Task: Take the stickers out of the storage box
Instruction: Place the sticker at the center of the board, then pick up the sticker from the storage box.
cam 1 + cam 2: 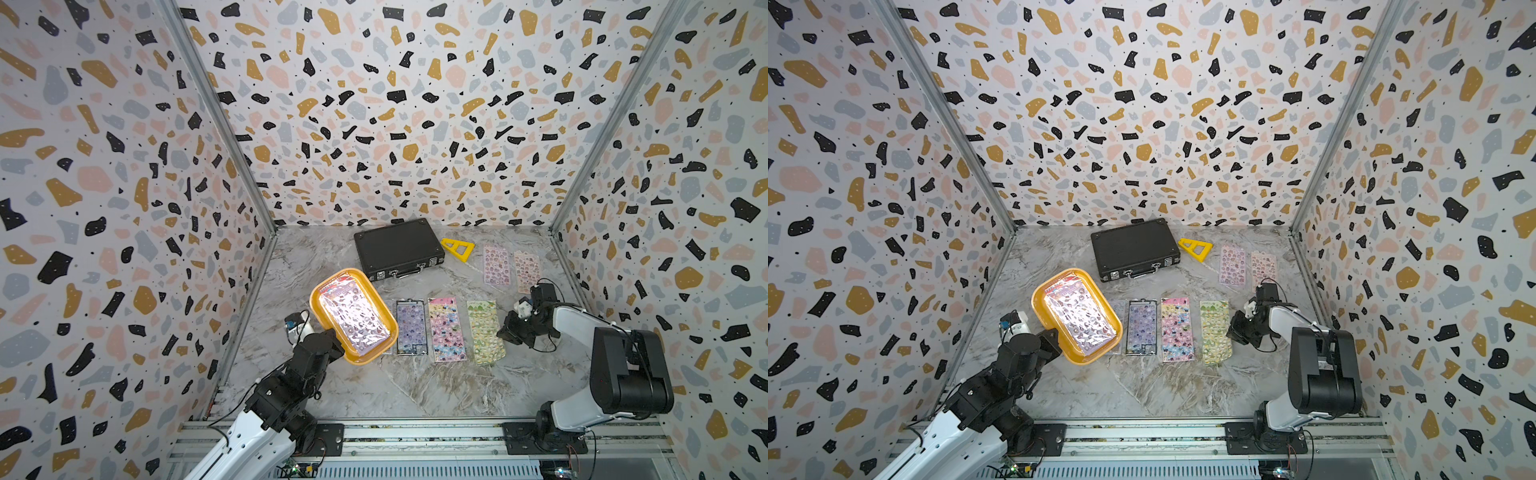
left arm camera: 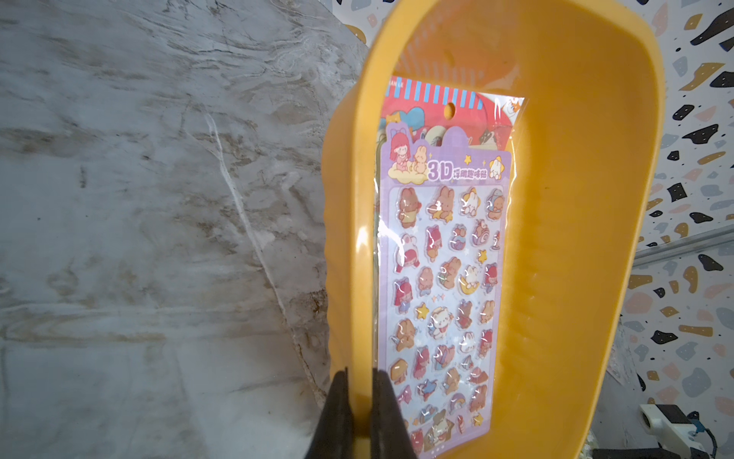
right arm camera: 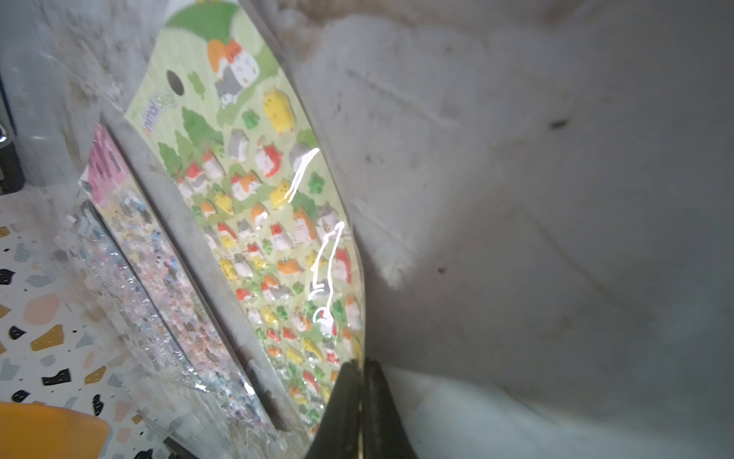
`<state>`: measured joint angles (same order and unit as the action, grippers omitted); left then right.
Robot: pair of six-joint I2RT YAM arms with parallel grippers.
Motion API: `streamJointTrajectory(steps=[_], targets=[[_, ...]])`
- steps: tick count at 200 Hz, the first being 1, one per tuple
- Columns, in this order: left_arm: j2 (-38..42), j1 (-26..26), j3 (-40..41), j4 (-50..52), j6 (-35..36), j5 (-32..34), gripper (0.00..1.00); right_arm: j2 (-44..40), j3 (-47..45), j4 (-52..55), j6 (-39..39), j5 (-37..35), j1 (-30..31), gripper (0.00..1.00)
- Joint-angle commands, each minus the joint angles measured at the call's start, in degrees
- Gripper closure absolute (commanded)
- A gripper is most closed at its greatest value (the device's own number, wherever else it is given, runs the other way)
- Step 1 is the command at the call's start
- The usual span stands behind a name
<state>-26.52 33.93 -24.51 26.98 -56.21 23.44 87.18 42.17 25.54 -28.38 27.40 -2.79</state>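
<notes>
While left pincer (image 2: pixel 359 381) tight on storage box (image 2: pixel 357 198) rim, right pincer (image 3: pixel 359 369) tight on green sheet (image 3: pixel 258 198) edge.

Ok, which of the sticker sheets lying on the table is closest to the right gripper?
The green sheet with small animals, at the end of the row farthest from the storage box; the right gripper pinches its edge.

"3D" on purple sheet (image 2: pixel 441 278); "nimal" on green sheet (image 3: pixel 254 222).
</notes>
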Motion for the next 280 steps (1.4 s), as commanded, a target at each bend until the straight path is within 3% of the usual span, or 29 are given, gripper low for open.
streamJointTrajectory(steps=[1,154,179,208,228,247,280], targets=[[0.54,0.39,0.43,-3.93,-0.39,0.93,1.0,0.63,1.15,2.4,1.37,-2.42,-0.11,0.88],[-0.2,0.87,0.61,-3.47,-1.53,1.34,1.0,0.43,0.85,2.75,0.79,-6.85,-0.03,0.59],[-0.23,0.87,0.69,-3.77,-1.22,1.04,1.0,-4.35,0.25,3.35,0.24,-9.54,-0.04,0.55],[-0.08,0.87,1.43,-5.69,0.31,-0.03,1.0,-17.94,-3.66,1.14,-4.1,-10.16,1.23,0.46],[-0.17,0.87,2.36,-8.22,1.48,-1.46,1.0,-25.84,-3.9,0.61,-9.18,-8.82,7.54,0.45],[-0.9,0.92,3.29,-11.55,2.51,-3.98,1.0,-29.11,-1.96,-2.91,-15.4,-4.93,18.04,0.46],[-4.02,0.87,3.42,-14.62,3.51,-6.13,1.0,-29.2,5.06,-8.44,-18.26,-20.02,45.29,0.47]])
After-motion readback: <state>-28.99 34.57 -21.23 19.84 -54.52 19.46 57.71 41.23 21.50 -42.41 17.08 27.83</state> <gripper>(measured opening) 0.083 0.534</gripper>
